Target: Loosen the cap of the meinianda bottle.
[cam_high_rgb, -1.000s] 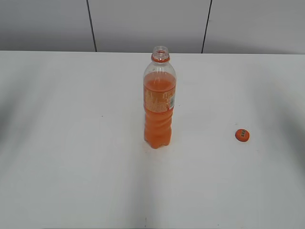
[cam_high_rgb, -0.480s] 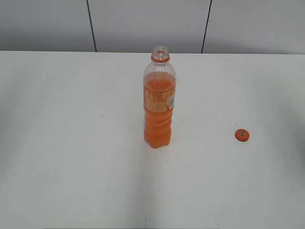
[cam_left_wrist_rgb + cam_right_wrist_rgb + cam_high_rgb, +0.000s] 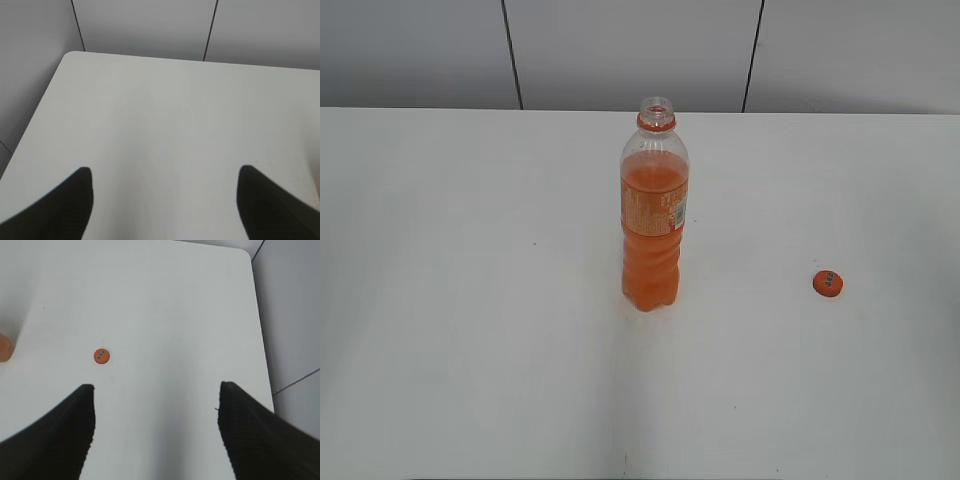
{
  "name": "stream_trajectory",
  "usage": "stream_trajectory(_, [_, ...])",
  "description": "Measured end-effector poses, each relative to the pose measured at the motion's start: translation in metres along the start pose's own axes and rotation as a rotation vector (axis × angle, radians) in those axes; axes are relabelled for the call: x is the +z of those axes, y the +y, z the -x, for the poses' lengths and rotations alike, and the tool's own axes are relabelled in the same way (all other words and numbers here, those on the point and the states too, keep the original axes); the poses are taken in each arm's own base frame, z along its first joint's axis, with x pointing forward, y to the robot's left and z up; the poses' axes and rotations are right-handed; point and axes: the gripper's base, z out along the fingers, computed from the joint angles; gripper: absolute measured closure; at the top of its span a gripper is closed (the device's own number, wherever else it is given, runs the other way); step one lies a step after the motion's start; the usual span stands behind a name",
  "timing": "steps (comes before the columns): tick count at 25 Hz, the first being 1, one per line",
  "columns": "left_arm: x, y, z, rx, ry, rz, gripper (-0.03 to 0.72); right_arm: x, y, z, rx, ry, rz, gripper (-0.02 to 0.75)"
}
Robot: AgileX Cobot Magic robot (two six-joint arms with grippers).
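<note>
The cap [image 3: 828,283] lies flat on the white table [image 3: 470,300], off the bottle and well apart from it toward the right side, its top with a small dark mark facing up. The meinianda bottle [image 3: 655,215] stands upright near the middle of the table, its mouth uncovered above the orange neck ring, orange liquid filling it to just above the printed label band. In the right wrist view the cap [image 3: 101,356] sits on bare table ahead of the right end effector [image 3: 155,432], slightly to the right of its left finger, and the jaws stand spread wide with nothing between them. The left end effector [image 3: 165,205] is likewise released, its two dark fingers parted over empty table surface near the table's left edge. Behind the table runs a grey panelled wall [image 3: 630,50].
</note>
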Motion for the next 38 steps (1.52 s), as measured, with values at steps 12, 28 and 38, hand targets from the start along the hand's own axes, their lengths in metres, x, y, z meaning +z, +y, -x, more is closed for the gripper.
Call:
stream_trajectory(12, [-0.048, 0.009, -0.066, -0.020, -0.104, -0.022, 0.150, -0.007, 0.012, -0.064, 0.006, -0.034, 0.010, 0.164])
stream_trajectory(28, [-0.071, 0.013, -0.113, -0.024, -0.130, -0.041, 0.153, -0.028, 0.034, -0.128, 0.026, -0.198, 0.118, 0.164])
stream_trajectory(38, [-0.057, 0.011, -0.127, -0.017, -0.038, -0.060, 0.159, -0.015, 0.037, -0.147, 0.025, -0.183, 0.129, 0.164])
